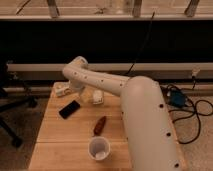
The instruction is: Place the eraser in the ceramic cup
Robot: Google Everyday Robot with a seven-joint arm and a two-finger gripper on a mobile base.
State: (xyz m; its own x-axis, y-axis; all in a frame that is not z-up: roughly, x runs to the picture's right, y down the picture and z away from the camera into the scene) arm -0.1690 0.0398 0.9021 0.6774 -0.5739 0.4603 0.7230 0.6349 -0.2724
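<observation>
The eraser (69, 109) is a flat black block lying on the left part of the wooden table (55, 145). The ceramic cup (99, 148) is small, white and round, and stands upright near the table's front edge, apart from the eraser. My gripper (62, 91) is at the far left of the table, just behind and above the eraser and not touching it. The pale arm (140, 115) runs from the lower right across the table to the gripper.
A reddish-brown oblong thing (100, 125) lies between the eraser and the cup. A small whitish pad (97, 96) sits at the back middle. The arm hides the table's right side. An office chair (10, 105) stands at left, and cables (192, 107) lie on the floor at right.
</observation>
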